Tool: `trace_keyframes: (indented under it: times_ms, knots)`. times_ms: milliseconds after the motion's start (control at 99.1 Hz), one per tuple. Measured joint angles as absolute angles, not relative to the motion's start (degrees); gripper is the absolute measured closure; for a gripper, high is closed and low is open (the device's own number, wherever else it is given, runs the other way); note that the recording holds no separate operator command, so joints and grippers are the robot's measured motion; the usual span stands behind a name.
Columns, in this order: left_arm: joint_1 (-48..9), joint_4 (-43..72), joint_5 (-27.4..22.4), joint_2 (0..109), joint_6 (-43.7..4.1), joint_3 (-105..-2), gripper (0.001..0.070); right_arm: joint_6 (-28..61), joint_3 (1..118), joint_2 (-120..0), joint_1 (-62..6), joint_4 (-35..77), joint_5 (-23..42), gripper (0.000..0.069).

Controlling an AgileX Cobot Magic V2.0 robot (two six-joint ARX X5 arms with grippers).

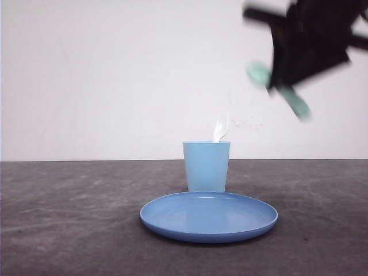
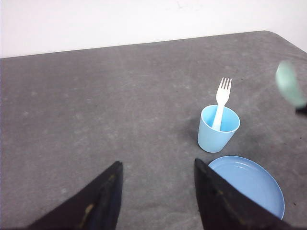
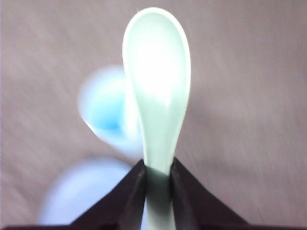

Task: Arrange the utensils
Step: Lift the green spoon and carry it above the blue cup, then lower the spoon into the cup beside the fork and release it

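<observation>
while the fork [image 1: 220, 127] stands in the cup [image 1: 206, 166], the right gripper [image 3: 157, 179], clamped on the spoon [image 3: 157, 91], hangs high above the cup's right; left gripper [image 2: 158, 194] spread apart, empty; a tilted descent could topple the cup.

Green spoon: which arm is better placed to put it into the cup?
Right. Its tool is shut on the spoon, high above the cup holding the fork. The left tool is open.

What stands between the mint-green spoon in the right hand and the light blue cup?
Nothing visible. The mint-green plastic spoon hangs in open air above and right of the light blue plastic cup. The white plastic fork already stands inside, leaving room beside it.
</observation>
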State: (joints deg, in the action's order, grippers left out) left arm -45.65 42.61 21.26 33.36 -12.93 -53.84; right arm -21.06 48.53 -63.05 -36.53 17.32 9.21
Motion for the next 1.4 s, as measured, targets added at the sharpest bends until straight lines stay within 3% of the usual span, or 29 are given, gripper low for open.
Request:
trace_keyframes:
  times_ms: [222,767,1402]
  knots:
    - [-45.6,41.9,21.3,33.4,-12.9,-53.8,0.0429,-15.7,48.9,-64.1,-38.2,0.5,9.2,0.0616]
    - [-45.6,41.6,21.3,33.4,-12.9,-53.8,0.0429,-10.3,48.9,-86.2,-39.5,-25.8,9.1,0.0616]
    - [-45.6,42.0,21.3,33.4,-12.9,-53.8,0.0429,-10.4,48.9,-97.6,-39.4,-31.0,10.8,0.0616]
